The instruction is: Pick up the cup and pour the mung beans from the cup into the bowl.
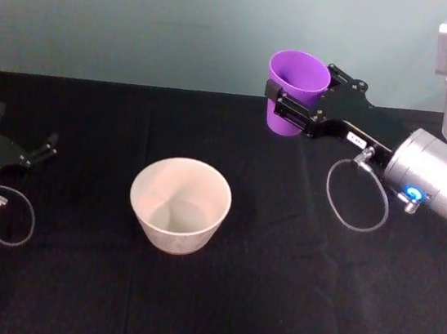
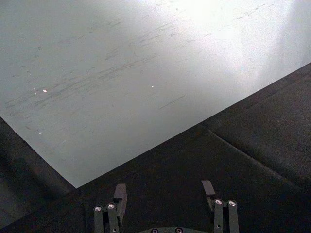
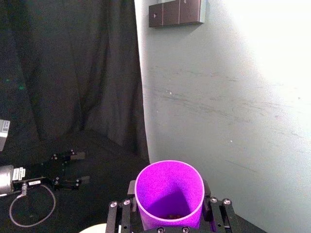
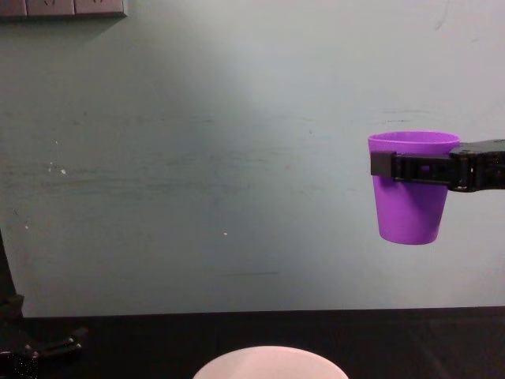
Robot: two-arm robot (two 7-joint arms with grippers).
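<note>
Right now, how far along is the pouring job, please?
Pickup looks done: the right gripper holds the purple cup upright, clear of the table. It hangs beyond and right of the bowl, not above it. Remaining: carrying it over and tipping; the bowl looks empty. Left gripper idles far left.

Cup (image 3: pixel 169 194) contents: a few dark specks at the bottom in the right wrist view, too small to tell what.
Bowl (image 4: pixel 270 362): cut by the chest view's lower edge — just the rim's top arc shows.
Right gripper (image 4: pixel 412 166): runs off the chest view's right edge — far finger hidden behind the cup.
</note>
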